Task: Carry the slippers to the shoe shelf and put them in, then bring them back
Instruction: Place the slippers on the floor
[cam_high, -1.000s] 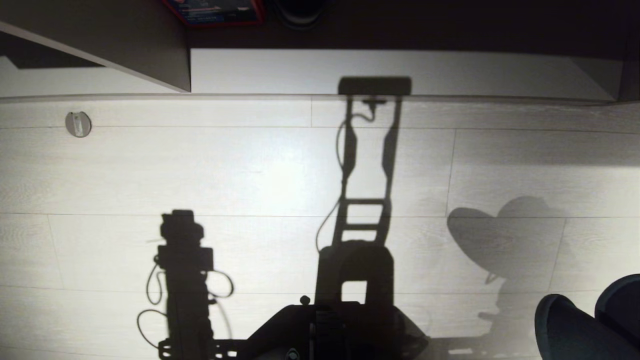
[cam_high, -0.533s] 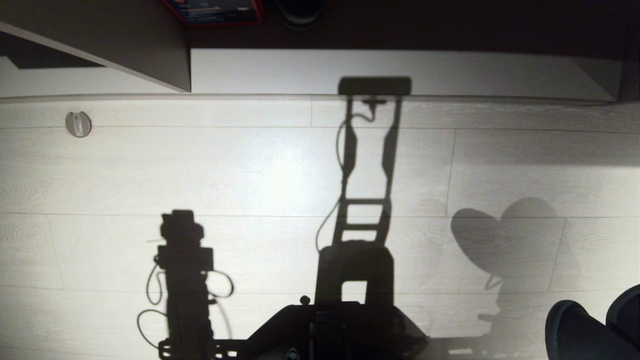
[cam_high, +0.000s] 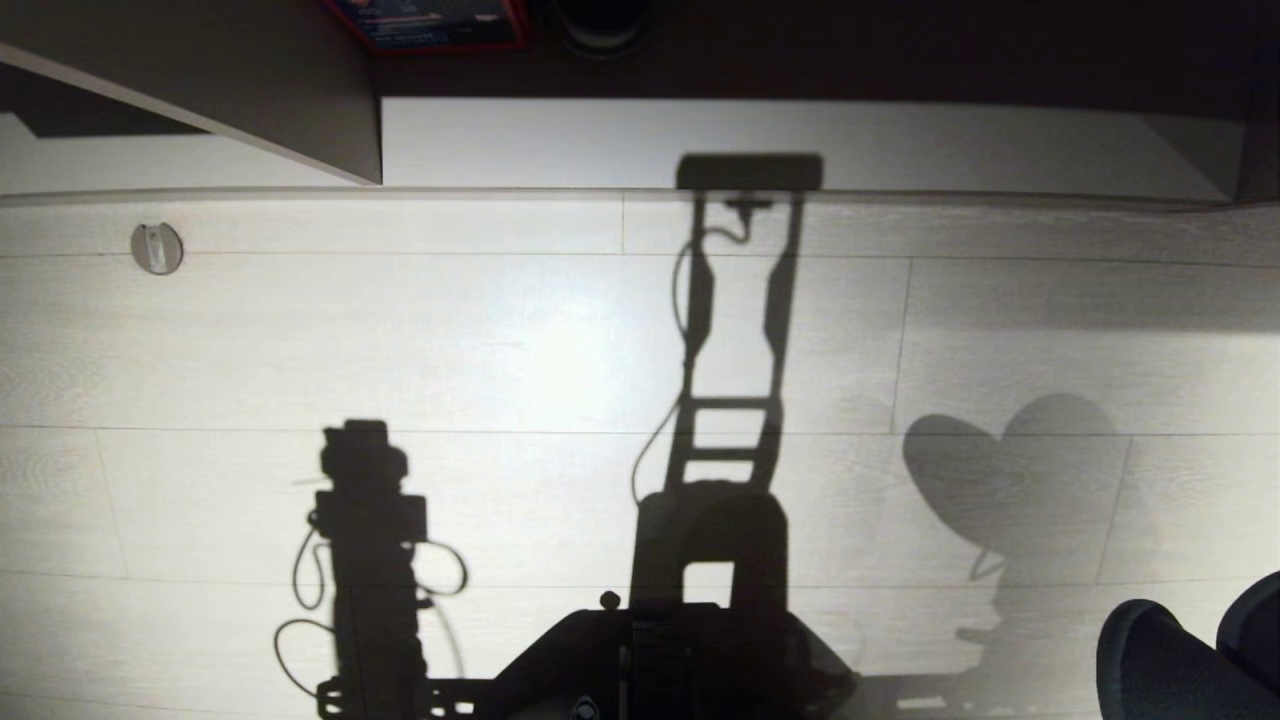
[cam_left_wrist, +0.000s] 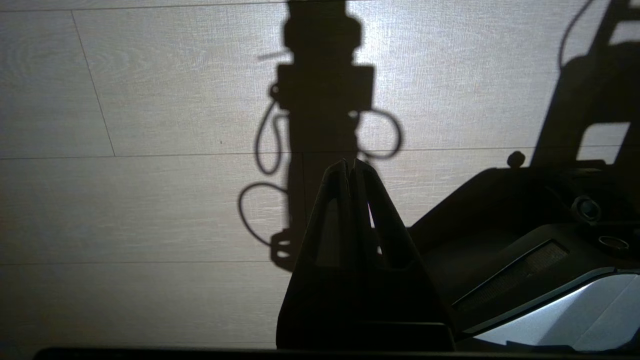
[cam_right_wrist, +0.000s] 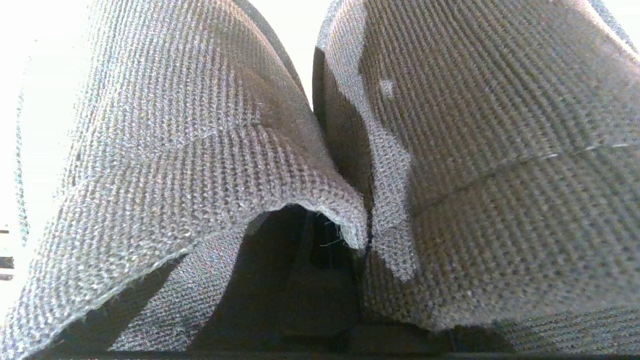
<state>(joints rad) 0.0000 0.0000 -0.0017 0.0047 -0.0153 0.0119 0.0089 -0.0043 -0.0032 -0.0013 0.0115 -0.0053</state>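
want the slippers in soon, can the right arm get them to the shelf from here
Probably not yet: the right gripper holds the slippers low at the robot's right, and a wide stretch of floor separates them from the shelf.

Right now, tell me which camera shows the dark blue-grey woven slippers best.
The right wrist view: the dark blue-grey woven slippers fill it, side by side. The head view catches only their dark toes at its lower right corner. The left wrist view shows none.

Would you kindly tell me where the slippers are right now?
The slippers sit at the head view's lower right corner, above the pale floor, clamped in the right claw and well short of the shoe shelf.
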